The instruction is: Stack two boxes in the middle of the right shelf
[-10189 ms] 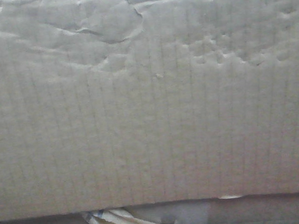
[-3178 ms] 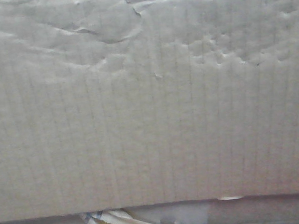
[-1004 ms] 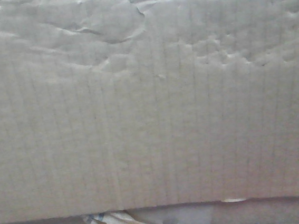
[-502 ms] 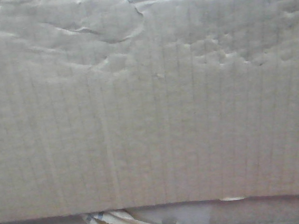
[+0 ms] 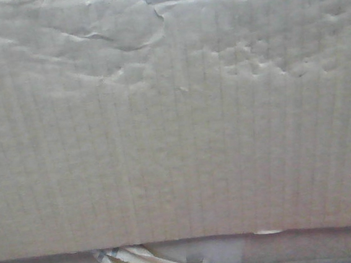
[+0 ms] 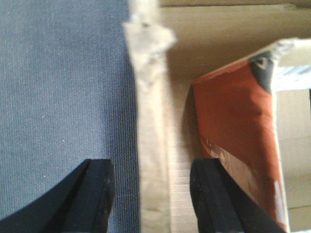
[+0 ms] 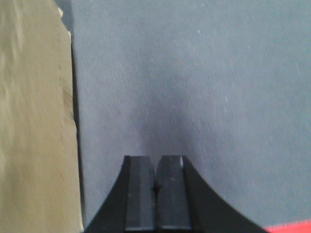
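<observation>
While left hand (image 6: pixel 151 180) gapes astride box wall (image 6: pixel 148 97), right hand (image 7: pixel 156 175) pinched empty beside box (image 7: pixel 34 145).

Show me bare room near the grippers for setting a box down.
Right gripper: grey surface is bare ahead and rightward, bordered by the box on the left and a red strip at bottom right. Left gripper: bare grey left of the box wall; inside is crowded by a red pack. Front view: only cardboard.
</observation>
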{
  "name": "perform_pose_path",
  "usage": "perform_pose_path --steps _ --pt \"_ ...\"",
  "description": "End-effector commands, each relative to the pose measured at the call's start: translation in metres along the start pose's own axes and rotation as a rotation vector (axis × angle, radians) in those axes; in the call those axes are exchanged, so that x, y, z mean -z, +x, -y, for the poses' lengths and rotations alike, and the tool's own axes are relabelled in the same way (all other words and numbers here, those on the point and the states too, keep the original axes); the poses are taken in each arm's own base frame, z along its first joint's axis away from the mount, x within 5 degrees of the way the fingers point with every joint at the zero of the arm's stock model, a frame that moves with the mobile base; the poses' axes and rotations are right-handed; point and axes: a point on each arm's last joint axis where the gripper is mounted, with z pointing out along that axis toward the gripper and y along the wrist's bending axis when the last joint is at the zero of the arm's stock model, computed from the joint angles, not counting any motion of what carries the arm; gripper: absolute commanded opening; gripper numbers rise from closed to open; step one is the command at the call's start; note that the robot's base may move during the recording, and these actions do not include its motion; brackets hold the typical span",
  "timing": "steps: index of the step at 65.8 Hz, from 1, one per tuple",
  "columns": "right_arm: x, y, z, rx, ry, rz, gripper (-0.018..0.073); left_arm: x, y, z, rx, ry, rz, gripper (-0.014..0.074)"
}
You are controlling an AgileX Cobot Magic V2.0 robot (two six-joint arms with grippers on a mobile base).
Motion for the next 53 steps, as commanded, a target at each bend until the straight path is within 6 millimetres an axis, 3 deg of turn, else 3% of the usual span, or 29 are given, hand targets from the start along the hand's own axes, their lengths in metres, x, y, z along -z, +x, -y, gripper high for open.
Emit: perform_pose_path --steps 1,26,38,43,53 --pt "-0.009 -0.019 -0.009 -0.01 0.017 -0.024 -0.0136 0.0 0.001 0.002 -0.012 0.008 -0.002 0.0277" --pt "-0.035 -0.053 -0.083 0.086 -0.021 -0.055 -0.0136 0.0 0.001 0.002 -0.012 0.008 -0.002 0.0277" --pt "-0.047 -0.064 -0.101 0.104 -0.031 -0.072 -0.0128 0.0 0.001 0.002 -0.014 0.003 0.001 0.0277" --pt "-0.053 -0.065 -0.102 0.112 -0.013 -0.081 -0.0057 0.0 0.001 0.002 -0.014 0.001 0.002 0.0277" --pt "-0.062 -0.066 -0.105 0.128 0.002 -0.099 0.0232 0.0 0.0 0.0 -0.021 -0.014 0.009 0.0277"
